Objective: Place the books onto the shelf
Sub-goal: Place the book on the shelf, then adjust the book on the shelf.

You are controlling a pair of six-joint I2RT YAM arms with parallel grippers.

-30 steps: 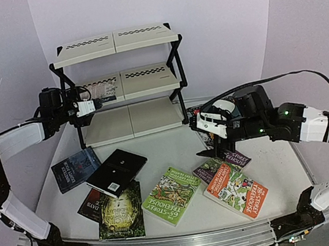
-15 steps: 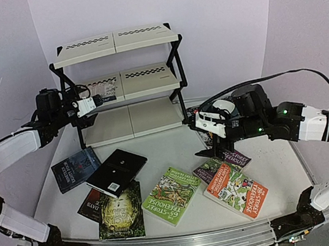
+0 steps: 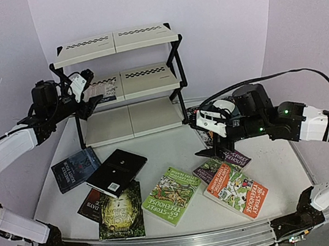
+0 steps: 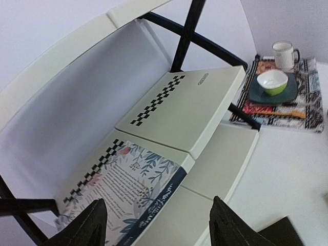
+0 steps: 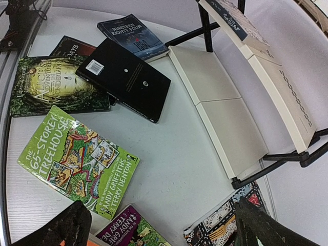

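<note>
Left tool [image 4: 159, 202] released, jaws apart. White leaf-patterned book [image 4: 128, 187] lies flat on the shelf's [image 4: 192, 105] middle tier, just ahead of the fingertips. Right tool [image 5: 160, 210] spread wide above the bench [image 5: 174, 148]; green Treehouse book [image 5: 77, 159] lies flat near it, ungripped.

The white surface [image 3: 173, 140] carries the shelf [image 3: 139, 37] at the back and a patterned mat [image 4: 307, 105] beside its right foot. Toward the front lie a dark blue book [image 3: 75, 169], green-gold book [image 3: 121, 216], bright green book [image 3: 171, 195], purple book [image 3: 210, 169] and orange book [image 3: 243, 191]. A black book [image 3: 116, 171] rests partly on the green-gold one. A floral book [image 4: 128, 189] lies on the shelf's middle tier.
</note>
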